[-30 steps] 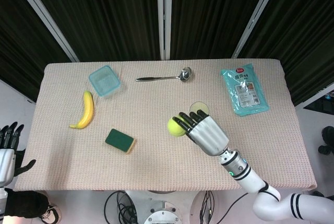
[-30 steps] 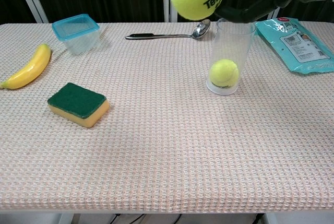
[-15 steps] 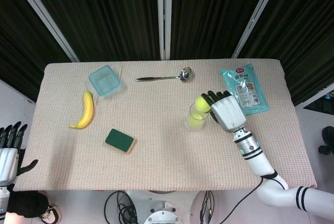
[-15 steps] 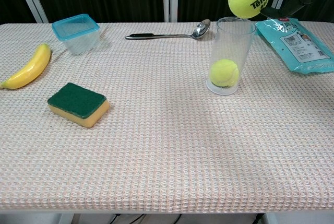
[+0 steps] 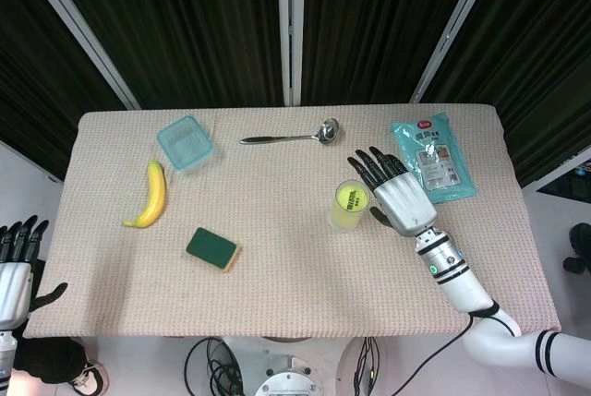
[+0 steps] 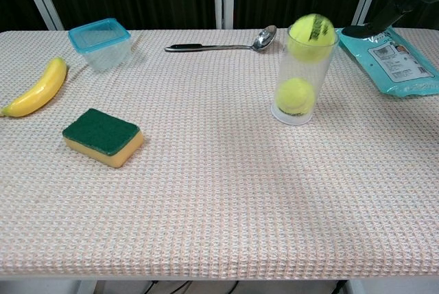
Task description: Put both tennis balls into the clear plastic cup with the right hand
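The clear plastic cup stands upright right of the table's middle, also seen from above as cup. One tennis ball lies at its bottom. The second tennis ball sits in the cup's mouth, its top showing in the head view as ball. My right hand hovers just right of the cup with its fingers spread and nothing in it; in the chest view only its dark thumb and part of its pale shell show at the top right. My left hand hangs off the table's left edge, fingers apart and holding nothing.
A teal snack packet lies right of the hand. A metal spoon lies at the back. A blue plastic box, a banana and a green-and-yellow sponge occupy the left half.
My right hand carried the second tennis ball rightward over the cup and let it go. The ball now sits in the cup's mouth and the hand's fingers have spread.
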Robot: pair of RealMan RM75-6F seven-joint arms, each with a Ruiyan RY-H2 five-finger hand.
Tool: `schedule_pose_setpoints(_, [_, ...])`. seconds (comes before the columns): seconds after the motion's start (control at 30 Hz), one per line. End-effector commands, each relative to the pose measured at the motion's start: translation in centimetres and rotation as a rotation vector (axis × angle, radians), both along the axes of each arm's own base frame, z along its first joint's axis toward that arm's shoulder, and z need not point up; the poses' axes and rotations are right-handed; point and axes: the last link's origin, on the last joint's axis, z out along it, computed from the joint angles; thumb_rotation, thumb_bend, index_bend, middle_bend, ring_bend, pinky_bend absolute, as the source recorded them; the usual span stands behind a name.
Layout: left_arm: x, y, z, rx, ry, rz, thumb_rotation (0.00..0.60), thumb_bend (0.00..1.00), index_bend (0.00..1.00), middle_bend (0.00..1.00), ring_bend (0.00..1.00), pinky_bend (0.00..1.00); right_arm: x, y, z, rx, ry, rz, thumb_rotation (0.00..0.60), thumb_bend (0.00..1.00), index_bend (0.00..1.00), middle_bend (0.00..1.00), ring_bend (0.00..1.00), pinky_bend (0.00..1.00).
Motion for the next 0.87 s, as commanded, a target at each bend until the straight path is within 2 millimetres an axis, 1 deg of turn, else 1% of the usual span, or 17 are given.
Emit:
schedule_pose_setpoints(0.03, [0.0,0.0,0.0,0.001,-0.001,-0.001,0.600,0.00,0.06,0.00,0.00,0.00,-0.1,0.3,0.6,-0.011,-0.013,0.008,0.600,0.14,0.00,0.02,0.00,0.15])
schedule_pose_setpoints(0.1, [0.0,0.0,0.0,0.002,-0.003,-0.004,0.600,0.00,0.06,0.00,0.00,0.00,-0.4,0.9,1.1,-0.026,-0.031,0.013,0.600,0.14,0.00,0.02,0.00,0.15])
schedule_pose_setpoints(0.2, [0.2,-0.1,0.0,0.002,-0.007,-0.012,0.600,0.00,0.06,0.00,0.00,0.00,-2.5,2.8,2.6,-0.123,-0.030,0.024,0.600,0.14,0.00,0.02,0.00,0.11])
schedule_pose_setpoints(0.27, [0.3,0.0,0.1,-0.002,-0.004,-0.020,0.600,0.00,0.06,0.00,0.00,0.00,-5.3,4.6,3.3,-0.204,-0.003,-0.002,0.600,0.14,0.00,0.02,0.00,0.07])
schedule_pose_setpoints(0.3, [0.3,0.0,0.1,-0.005,-0.002,-0.023,0.600,0.00,0.06,0.00,0.00,0.00,-6.7,5.4,3.5,-0.218,0.003,-0.030,0.600,0.14,0.00,0.02,0.00,0.05])
schedule_pose_setpoints(0.33, [0.5,0.1,0.0,-0.007,0.000,-0.027,0.600,0.00,0.06,0.00,0.00,0.00,-8.5,6.4,3.7,-0.220,0.000,-0.078,0.600,0.14,0.00,0.01,0.00,0.03])
schedule_pose_setpoints(0.4, [0.7,0.1,0.0,-0.011,0.002,-0.034,0.600,0.00,0.06,0.00,0.00,0.00,-11.4,7.8,4.3,-0.222,-0.012,-0.157,0.600,0.14,0.00,0.00,0.00,0.01])
schedule_pose_setpoints(0.43, [0.8,0.1,0.0,-0.013,0.001,-0.039,0.600,0.00,0.06,0.00,0.00,0.00,-13.4,8.7,4.8,-0.233,-0.008,-0.207,0.600,0.14,0.00,0.00,0.00,0.00])
schedule_pose_setpoints(0.53, [1.1,0.1,-0.2,-0.021,-0.008,-0.051,0.600,0.00,0.06,0.00,0.00,0.00,-17.5,10.8,6.1,-0.272,-0.003,-0.309,0.600,0.14,0.00,0.00,0.00,0.00])
schedule_pose_setpoints(0.6, [1.2,0.2,-0.3,-0.033,-0.009,-0.059,0.600,0.00,0.06,0.00,0.00,0.00,-19.4,12.3,6.9,-0.294,-0.010,-0.361,0.600,0.14,0.00,0.00,0.00,0.00])
schedule_pose_setpoints(0.7, [1.4,0.4,-0.6,-0.063,-0.011,-0.077,0.600,0.00,0.05,0.00,0.00,0.00,-20.7,13.9,7.7,-0.325,-0.012,-0.391,0.600,0.14,0.00,0.00,0.00,0.00])
schedule_pose_setpoints(0.87, [1.5,0.7,-1.1,-0.083,-0.007,-0.096,0.600,0.00,0.05,0.00,0.00,0.00,-21.3,15.3,7.5,-0.343,-0.026,-0.426,0.600,0.14,0.00,0.00,0.00,0.00])
